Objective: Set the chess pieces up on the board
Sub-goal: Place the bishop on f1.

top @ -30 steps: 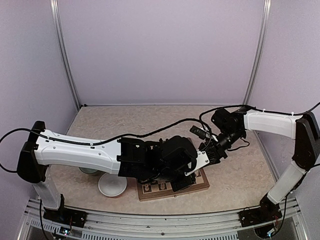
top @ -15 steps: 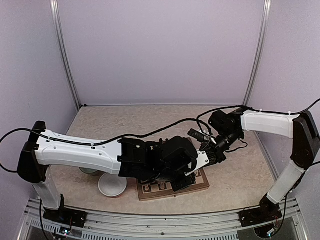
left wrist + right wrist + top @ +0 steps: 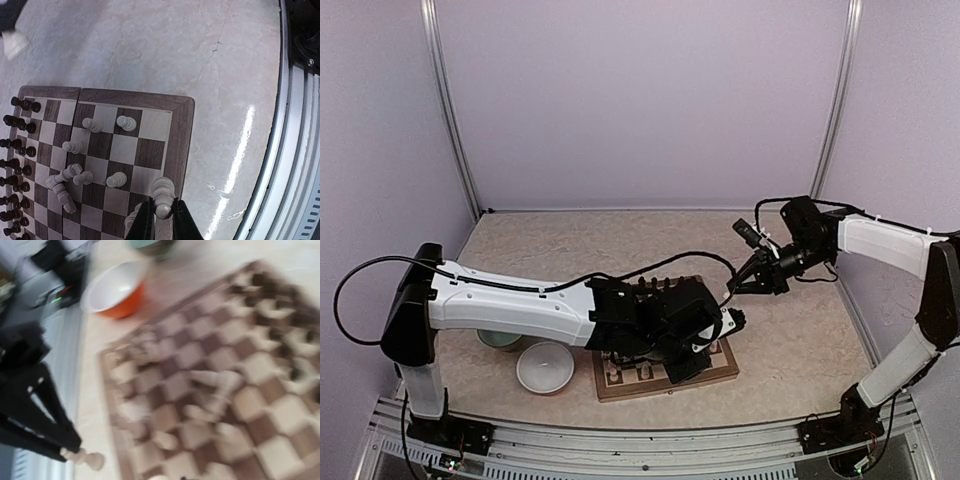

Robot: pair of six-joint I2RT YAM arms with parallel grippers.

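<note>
Beige table (image 3: 570,240), board (image 3: 182,140) on it | left jaws clamped on cream piece (image 3: 163,192) | right jaws clamped on cream pawn (image 3: 85,457)

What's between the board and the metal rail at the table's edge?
Only bare tabletop; the left wrist view shows it running from the board border to the rail.

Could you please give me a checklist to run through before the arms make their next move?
1. Left gripper jaws shut on a cream piece: ok.
2. Right gripper jaws shut on a second cream piece: ok.
3. Cream pieces on the board all upright: not ok; two toppled pieces.
4. Grippers apart, top view: ok.
5. Target squares free: cannot tell.
</note>
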